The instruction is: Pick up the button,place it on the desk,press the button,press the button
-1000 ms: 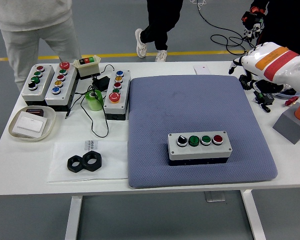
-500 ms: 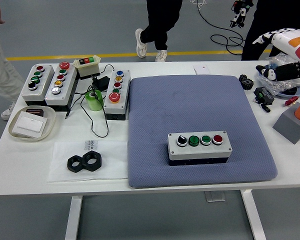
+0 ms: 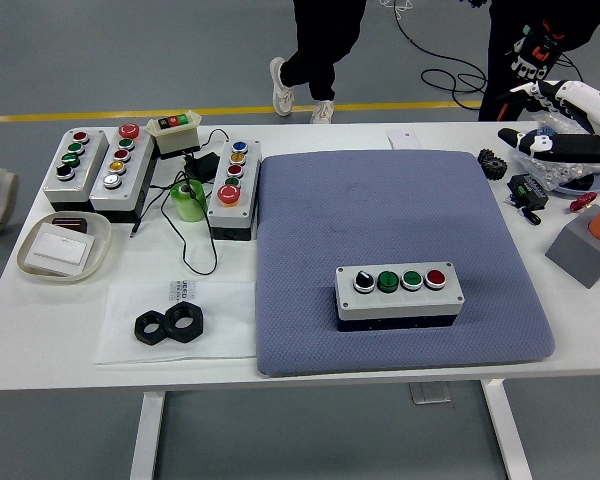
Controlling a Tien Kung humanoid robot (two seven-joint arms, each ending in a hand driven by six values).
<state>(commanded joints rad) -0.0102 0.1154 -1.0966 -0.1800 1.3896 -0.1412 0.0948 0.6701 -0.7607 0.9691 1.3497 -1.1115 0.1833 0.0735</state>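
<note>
- At the far left of the tabletop [image 3: 40, 330] sits a shallow beige tray [image 3: 64, 246] with a white card in it.
- Behind the tray stand two grey button boxes [image 3: 98, 170] side by side, each with a row of coloured buttons.
- Nearer the front edge, two black hex nuts [image 3: 168, 324] lie touching each other on a clear plastic sheet [image 3: 177, 320].
- A small beige control box [image 3: 174, 133] sits at the back, with black cables running from it past a green tape roll [image 3: 189, 200].
- Just beside the roll stands a third, narrow button box [image 3: 234, 188], touching the left edge of the blue mat [image 3: 390, 225].
- The four-button box [image 3: 399, 293] lies on the mat's near part, long side facing the front, with a black knob, two green buttons and a red button from left to right.
- Past the mat's right edge lie a black gear [image 3: 493, 160], small black parts and a grey wedge with an orange top [image 3: 589, 242].
- The right hand [image 3: 560, 145] hovers at the far right over a blue dish with clear plastic in it, well apart from the four-button box; I cannot tell how its fingers are set.
</note>
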